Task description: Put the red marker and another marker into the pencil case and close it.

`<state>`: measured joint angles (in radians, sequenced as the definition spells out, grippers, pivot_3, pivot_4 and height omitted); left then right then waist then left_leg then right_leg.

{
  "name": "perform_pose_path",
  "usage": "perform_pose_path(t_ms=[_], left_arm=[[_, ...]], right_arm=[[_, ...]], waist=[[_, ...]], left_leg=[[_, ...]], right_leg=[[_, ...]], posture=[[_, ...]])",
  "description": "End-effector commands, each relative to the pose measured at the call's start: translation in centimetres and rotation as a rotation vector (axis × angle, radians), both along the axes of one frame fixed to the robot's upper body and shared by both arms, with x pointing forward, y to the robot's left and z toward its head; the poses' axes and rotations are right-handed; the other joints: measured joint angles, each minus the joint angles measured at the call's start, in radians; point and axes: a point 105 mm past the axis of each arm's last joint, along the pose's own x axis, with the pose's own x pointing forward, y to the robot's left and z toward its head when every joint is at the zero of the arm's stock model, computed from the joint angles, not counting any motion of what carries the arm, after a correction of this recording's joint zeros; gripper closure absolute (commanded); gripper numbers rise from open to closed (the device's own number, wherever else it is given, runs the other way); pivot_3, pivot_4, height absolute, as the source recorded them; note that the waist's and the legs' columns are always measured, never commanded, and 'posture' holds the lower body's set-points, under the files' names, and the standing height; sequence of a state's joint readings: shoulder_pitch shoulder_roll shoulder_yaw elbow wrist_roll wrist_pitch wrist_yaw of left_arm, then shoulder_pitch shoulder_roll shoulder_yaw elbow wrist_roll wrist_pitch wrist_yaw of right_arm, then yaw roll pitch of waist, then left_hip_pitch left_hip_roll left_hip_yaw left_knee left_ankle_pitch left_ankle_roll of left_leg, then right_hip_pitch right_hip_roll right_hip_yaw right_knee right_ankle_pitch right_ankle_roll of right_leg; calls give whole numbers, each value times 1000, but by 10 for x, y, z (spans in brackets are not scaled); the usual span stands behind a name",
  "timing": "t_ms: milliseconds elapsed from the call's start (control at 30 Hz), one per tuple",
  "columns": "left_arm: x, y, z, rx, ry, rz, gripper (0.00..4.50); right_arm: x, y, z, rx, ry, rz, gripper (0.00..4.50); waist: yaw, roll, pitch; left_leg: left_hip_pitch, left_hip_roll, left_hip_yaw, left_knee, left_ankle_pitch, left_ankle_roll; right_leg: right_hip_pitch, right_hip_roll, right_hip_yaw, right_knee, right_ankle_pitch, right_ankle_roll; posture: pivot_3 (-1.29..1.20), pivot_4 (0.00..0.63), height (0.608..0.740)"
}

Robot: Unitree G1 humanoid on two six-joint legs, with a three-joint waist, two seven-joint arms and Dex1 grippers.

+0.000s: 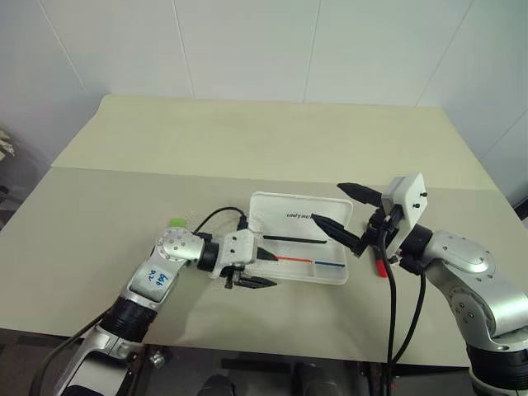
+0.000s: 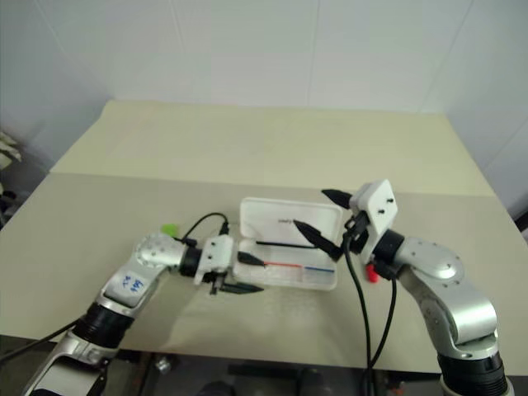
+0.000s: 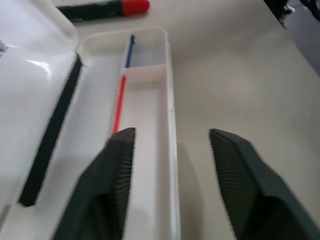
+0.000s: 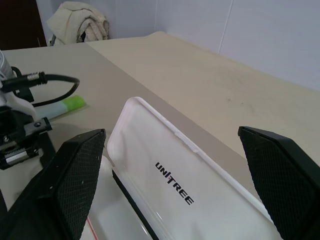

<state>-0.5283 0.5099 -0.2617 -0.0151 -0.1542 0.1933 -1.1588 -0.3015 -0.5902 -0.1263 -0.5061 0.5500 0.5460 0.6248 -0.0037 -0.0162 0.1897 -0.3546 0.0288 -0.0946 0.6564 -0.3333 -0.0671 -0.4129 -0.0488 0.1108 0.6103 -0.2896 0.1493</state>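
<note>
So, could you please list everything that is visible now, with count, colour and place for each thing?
pencil case: one, white, open on the table in front of the robot, lid raised, tray with a red and a blue stripe inside
red marker: one, black barrel with red end, on the table beside the case's right end, outside it
green highlighter: one, pale body with green end, on the table left of the case, behind the left arm
table: one, beige
cloth bundle: one, cream, beyond the table
left pincer: one, black, open, at the case's left end
right pincer: one, black, open, above the case's right part
</note>
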Motion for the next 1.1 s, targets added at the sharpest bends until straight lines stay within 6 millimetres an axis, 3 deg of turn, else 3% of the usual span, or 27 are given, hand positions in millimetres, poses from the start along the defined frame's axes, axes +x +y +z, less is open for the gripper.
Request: perform_pose_path(t_ms=[33, 100, 233, 400, 533, 633, 800, 1100], left_arm=[[-7, -1, 23, -93, -3, -20, 668], [-8, 1, 34, -134, -2, -14, 35], [-9, 13, 59, -211, -18, 14, 35], [-11, 34, 93, -275, -16, 39, 35], [-6, 49, 110, -269, -39, 72, 35], [0, 57, 123, -272, -62, 98, 35], [7, 70, 134, -241, -111, 139, 35], [11, 103, 128, -196, -107, 238, 35]], right_arm=[[-1, -8, 11, 24, -44, -38, 0], [1, -19, 14, 39, -37, -90, 0], [7, -54, 16, 71, 16, -250, 0], [17, -114, -11, 7, 200, -528, 0], [22, -138, -38, -54, 362, -643, 0], [27, -143, -52, -84, 435, -682, 0], [33, -133, -64, -113, 522, -659, 0], [31, -110, -78, -122, 606, -610, 0]], waist=[[0, 0, 0], [1, 0, 0], [1, 0, 0], [0, 0, 0], [-1, 0, 0], [-3, 0, 0], [-22, 1, 1], [-27, 1, 1]], left_leg=[[0, 0, 0, 0, 0, 0], [0, 0, 0, 0, 0, 0], [0, 0, 0, 0, 0, 0], [0, 0, 0, -1, 0, 0], [0, 0, 0, -1, 0, 0], [0, 0, 0, -2, 0, 0], [0, 0, 1, -3, 0, 0], [-1, 1, 1, -8, 0, -1]], right_leg=[[0, 0, 0, 0, 0, 0], [0, 0, 0, 0, 0, 0], [0, 0, 0, 0, 0, 0], [0, 0, 0, 0, 0, -1], [0, 0, 0, -1, 0, -1], [0, 0, 0, -1, 0, -1], [-1, 0, 0, -1, 0, -1], [-4, 0, 0, -4, -1, -1]], posture=[[0, 150, 740], [0, 150, 740], [0, 150, 740], [0, 150, 740], [0, 150, 740], [0, 150, 740], [0, 150, 740], [0, 150, 740]])
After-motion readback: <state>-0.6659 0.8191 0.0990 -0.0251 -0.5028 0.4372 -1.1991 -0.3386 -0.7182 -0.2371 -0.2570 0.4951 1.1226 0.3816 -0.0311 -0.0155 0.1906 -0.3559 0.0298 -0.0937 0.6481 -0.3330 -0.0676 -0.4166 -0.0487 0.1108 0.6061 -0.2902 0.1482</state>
